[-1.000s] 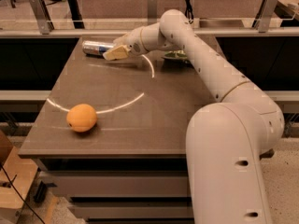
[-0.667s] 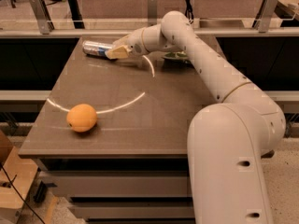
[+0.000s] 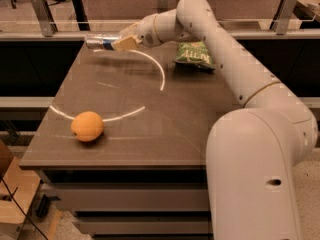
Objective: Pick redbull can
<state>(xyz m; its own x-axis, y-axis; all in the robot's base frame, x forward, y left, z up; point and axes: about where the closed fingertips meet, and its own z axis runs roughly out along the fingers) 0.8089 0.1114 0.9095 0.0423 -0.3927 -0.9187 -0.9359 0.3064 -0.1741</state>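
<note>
Silver redbull can (image 3: pixel 97 40), horizontal, clamped at one end by the end effector (image 3: pixel 120 43), hangs just above the counter's (image 3: pixel 150 99) far corner; end grip probably suits a lying can.

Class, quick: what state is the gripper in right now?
Gripper: closed, holding the can over the far left of the table.
</note>
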